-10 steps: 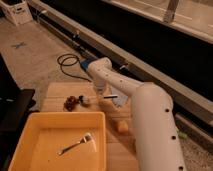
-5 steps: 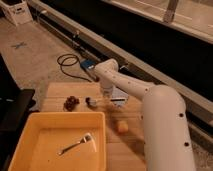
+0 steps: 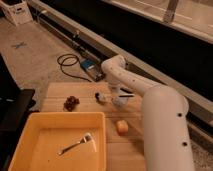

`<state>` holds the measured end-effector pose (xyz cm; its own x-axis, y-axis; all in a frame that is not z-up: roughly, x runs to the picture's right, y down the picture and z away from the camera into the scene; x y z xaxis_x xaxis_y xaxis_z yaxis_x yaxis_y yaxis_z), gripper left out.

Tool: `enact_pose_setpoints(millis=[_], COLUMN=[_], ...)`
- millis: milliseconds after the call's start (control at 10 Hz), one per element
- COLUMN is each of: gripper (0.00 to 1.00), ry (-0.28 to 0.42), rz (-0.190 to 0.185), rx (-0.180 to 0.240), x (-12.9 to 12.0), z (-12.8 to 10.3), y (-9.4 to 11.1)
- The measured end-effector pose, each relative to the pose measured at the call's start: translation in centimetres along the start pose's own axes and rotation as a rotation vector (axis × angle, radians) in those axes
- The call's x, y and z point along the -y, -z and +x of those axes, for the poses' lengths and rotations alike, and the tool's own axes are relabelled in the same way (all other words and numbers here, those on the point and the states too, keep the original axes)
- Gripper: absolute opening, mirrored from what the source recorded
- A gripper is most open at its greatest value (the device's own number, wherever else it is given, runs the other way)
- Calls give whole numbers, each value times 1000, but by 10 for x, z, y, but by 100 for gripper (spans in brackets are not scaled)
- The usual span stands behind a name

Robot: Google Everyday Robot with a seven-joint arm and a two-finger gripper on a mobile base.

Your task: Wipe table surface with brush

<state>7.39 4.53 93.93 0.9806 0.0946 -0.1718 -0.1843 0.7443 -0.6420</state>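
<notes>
Brush [image 3: 101, 97] is held by the gripper just above the table surface [image 3: 85, 91] toward the far edge, pale middle and dark-and-white tip showing, thin black handle hard to trace.

Camera view:
- Gripper [image 3: 118, 100] is holding the brush, low over the wood. Its fingers are closed on the brush.
- White arm [image 3: 150, 107] is coming in from 5 o'clock of the table and folding over near the far edge, so the wrist is pointing down at the planks. Judgement: this posture suits either a low grasp or a sweeping stroke along the surface.
- Dark reddish-brown lumpy cluster [image 3: 71, 102] is sitting at about 9 o'clock from the brush, near but apart. Judgement: it looks like the debris a wipe would push.
- Small orange-tan block [image 3: 121, 127] is resting at about 5 o'clock from the brush, close to the arm.
- Yellow plastic tray [image 3: 30, 130] is taking up the near left of the table, holding a silvery metal fork [image 3: 77, 144]. Judgement: a likely catch bin for swept bits.
- Black cable [image 3: 67, 65] and blue box [image 3: 90, 66] are lying on the floor beyond the table, at 12 o'clock.
</notes>
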Motion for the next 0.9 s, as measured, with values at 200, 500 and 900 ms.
enact_pose_setpoints(millis=[200, 500, 900], gripper=[9, 9, 9], ry=[17, 64, 91], rz=[13, 9, -51], rx=[15, 69, 90], x=[5, -4, -55], z=[-18, -44, -49], y=[3, 4, 1])
